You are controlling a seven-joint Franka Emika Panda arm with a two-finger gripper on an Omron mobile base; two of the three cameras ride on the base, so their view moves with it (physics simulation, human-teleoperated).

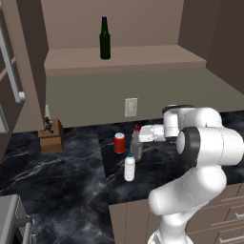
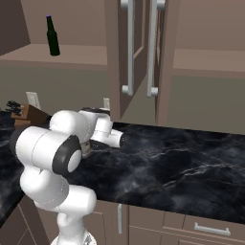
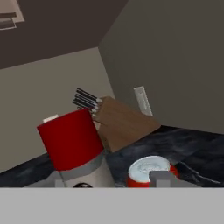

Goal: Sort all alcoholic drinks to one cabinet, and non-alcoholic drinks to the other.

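Three drinks stand on the table (image 1: 71,181): red can (image 1: 119,143), clear bottle (image 1: 136,145) at its 3 o'clock, small white bottle (image 1: 129,167) at 5. Claw (image 1: 143,134) at clear bottle's neck; grip cannot be told. Green bottle (image 1: 105,39) stands on the shelf (image 1: 152,56).

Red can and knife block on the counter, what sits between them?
Nothing: in the left base view, only bare dark marble counter separates the red can from the knife block.

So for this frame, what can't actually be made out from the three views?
- Gripper: the left base view is too small to show whether the jaws touch the red-capped bottle.
- Red-capped bottle's body and label: cut off at the bottom of the hand view.
- Red can: lower half cut off there.
- Counter drinks: hidden behind the arm in the right base view.
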